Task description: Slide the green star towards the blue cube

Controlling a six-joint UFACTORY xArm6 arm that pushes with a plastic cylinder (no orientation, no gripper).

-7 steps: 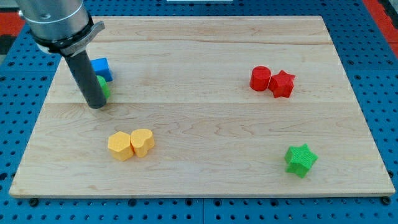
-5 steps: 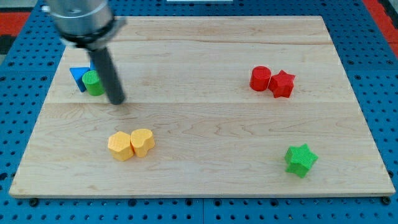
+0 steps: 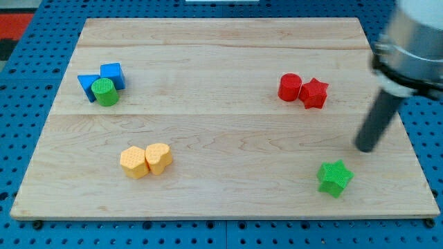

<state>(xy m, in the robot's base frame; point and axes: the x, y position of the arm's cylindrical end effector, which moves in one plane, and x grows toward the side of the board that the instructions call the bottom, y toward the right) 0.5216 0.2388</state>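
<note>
The green star [image 3: 335, 178] lies near the board's bottom right. The blue cube [image 3: 112, 74] sits at the upper left, touching a blue triangle [image 3: 88, 84] and a green cylinder [image 3: 105, 91]. My tip [image 3: 365, 147] is on the right side of the board, a little above and to the right of the green star, not touching it. The rod rises toward the view's upper right corner.
A red cylinder [image 3: 289, 87] and a red star [image 3: 313, 93] touch each other at the upper right. A yellow hexagon-like block [image 3: 133, 162] and a yellow heart [image 3: 159, 157] sit together at the lower left. The wooden board [image 3: 228, 55] lies on a blue pegboard.
My tip has swept from beside the blue cube and green cylinder at the left, across the board, to just above-right of the green star. The blocks have not moved.
</note>
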